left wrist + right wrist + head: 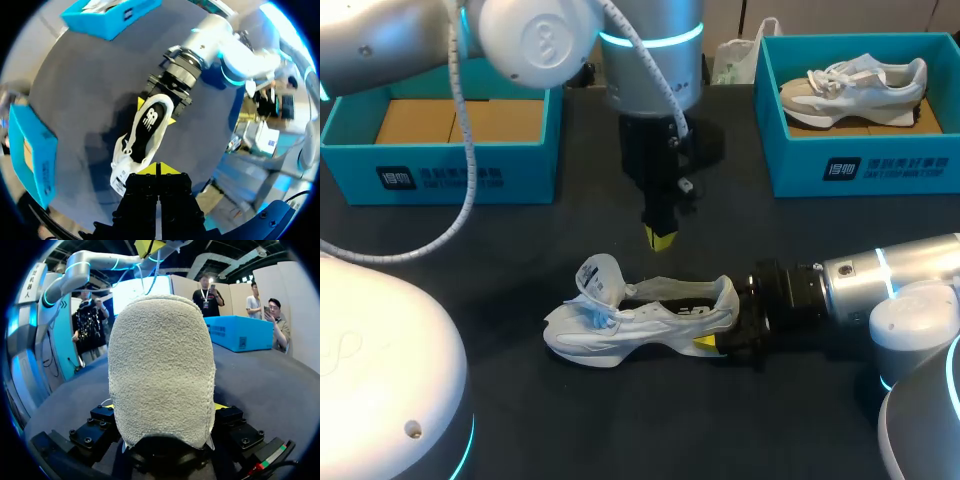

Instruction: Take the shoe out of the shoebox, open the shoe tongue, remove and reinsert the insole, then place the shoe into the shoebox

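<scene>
Surface: a dark table [520,400]; a white shoe [640,318] lies on its sole in the open, in neither box.
Shoe's axis: the heel sits at the right gripper [718,328] and the toe points straight away from those fingers. The tongue [600,275] is pulled up and forward, toward the toe.
Insole: a dark insole [148,125] is inside the shoe, apparently lying flat.
Right fingers: spread to the heel's width and clamped on it from both sides.
Left fingers: the left gripper [660,238] hangs above the shoe's opening with its tips pressed together, holding nothing. The shoe is below and just ahead of them.
Nearer arm: the right has the shoe braced. The left is free, so I judge it the one to go in for the insole, parting its tips first.
Views: only the left wrist view shows the insole and both right tips flanking the heel. The right wrist view shows just the heel's fuzzy back.
Beyond: a teal shoebox [470,178] with brown cardboard inside is well ahead of the right fingers, off to one side. A second teal shoebox [865,165], behind them, holds a grey-and-white shoe [855,88].
</scene>
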You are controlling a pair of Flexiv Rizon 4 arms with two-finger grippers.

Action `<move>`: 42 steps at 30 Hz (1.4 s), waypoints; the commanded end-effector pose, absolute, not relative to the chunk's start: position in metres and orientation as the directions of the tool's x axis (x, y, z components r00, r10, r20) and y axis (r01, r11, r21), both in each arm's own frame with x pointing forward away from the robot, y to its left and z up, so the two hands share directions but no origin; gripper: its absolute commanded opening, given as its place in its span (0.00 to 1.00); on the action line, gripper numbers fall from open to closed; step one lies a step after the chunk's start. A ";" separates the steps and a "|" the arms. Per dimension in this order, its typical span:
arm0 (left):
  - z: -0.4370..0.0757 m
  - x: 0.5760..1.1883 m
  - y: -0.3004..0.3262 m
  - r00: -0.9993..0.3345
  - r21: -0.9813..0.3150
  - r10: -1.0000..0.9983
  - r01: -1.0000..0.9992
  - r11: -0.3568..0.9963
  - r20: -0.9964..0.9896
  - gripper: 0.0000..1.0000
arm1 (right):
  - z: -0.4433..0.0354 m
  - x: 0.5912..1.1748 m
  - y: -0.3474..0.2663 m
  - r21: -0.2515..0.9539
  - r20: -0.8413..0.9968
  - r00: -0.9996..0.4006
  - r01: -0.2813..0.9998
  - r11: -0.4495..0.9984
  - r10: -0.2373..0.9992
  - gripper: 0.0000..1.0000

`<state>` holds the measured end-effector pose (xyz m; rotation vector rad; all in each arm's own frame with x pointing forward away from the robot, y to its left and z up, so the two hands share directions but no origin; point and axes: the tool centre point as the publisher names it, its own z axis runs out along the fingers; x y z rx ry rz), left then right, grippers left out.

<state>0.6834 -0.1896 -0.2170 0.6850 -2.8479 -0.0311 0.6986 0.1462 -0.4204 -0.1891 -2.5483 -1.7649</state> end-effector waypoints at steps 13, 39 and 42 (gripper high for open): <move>-0.250 0.688 -0.204 -0.952 -0.032 -0.188 -0.202 0.979 0.242 0.00 | -0.420 0.698 0.148 0.928 0.100 -0.992 0.122 0.351 0.080 0.00; -0.306 0.682 -0.222 -0.989 -0.056 0.062 0.055 0.997 0.132 0.00 | -0.420 0.698 0.148 0.928 0.100 -0.992 0.122 0.351 0.080 0.00; -0.316 0.684 -0.227 -0.989 -0.064 0.081 0.074 0.995 0.120 0.00 | -0.420 0.698 0.148 0.928 0.100 -0.992 0.122 0.351 0.080 0.00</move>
